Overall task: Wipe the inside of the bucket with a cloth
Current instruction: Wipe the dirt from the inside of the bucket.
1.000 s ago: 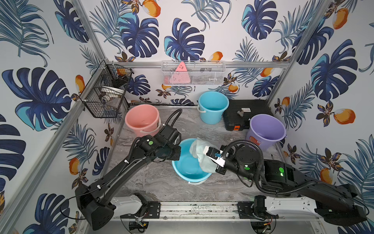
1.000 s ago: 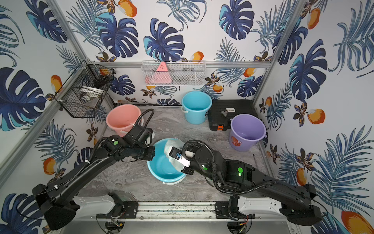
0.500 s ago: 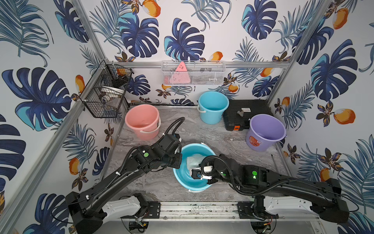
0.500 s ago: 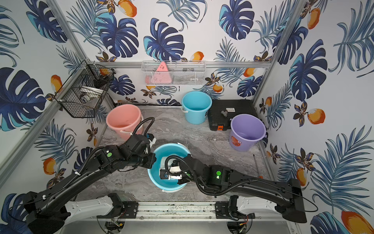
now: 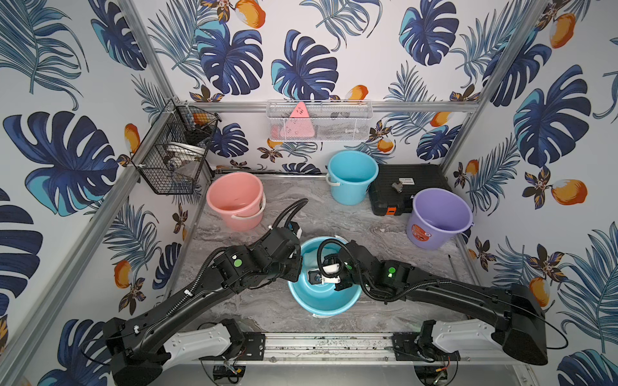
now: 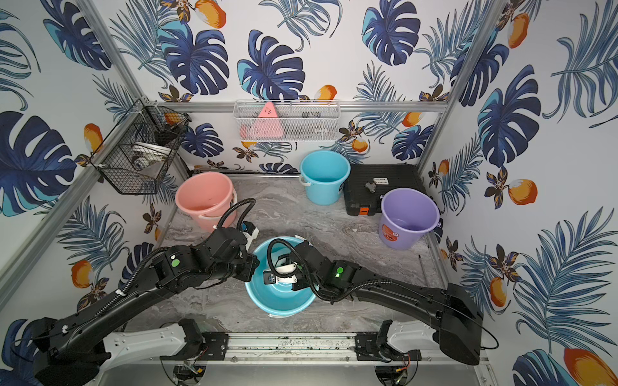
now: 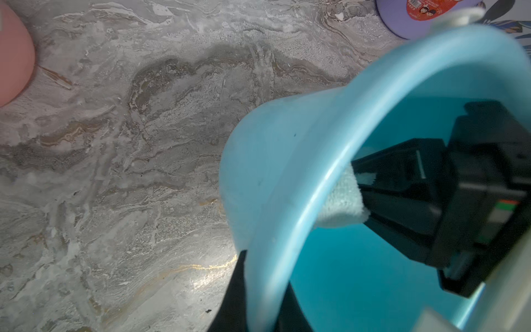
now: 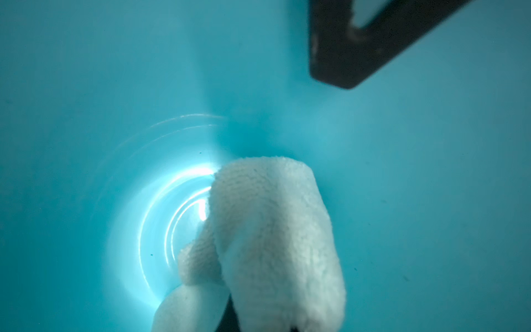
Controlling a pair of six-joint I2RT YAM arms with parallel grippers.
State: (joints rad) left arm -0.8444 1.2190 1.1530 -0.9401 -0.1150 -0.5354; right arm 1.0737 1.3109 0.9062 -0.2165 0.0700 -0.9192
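A light blue bucket (image 5: 321, 300) (image 6: 274, 300) stands tilted at the front middle of the marble table. My left gripper (image 5: 298, 267) (image 7: 263, 299) is shut on the bucket's rim (image 7: 290, 230), one finger outside the wall and one inside (image 8: 344, 57). My right gripper (image 5: 326, 279) (image 8: 258, 326) reaches deep inside the bucket and is shut on the cloth (image 8: 273, 230). The pale mint cloth hangs folded from its fingers toward the bucket's bottom (image 8: 161, 224). The left wrist view shows a bit of cloth (image 7: 342, 201) at the black fingers (image 7: 402, 195). In both top views the arm hides the cloth.
A pink bucket (image 5: 234, 200) stands at the back left, a second blue bucket (image 5: 352, 173) at the back middle and a purple bucket (image 5: 438, 217) at the right. A black case (image 5: 408, 183) lies behind the purple one. Wire baskets (image 5: 174, 157) (image 5: 319, 122) hang on the walls.
My right gripper has gone from above the bucket's rim down into the bucket with the cloth. The left gripper has kept its hold on the rim and shifted slightly forward.
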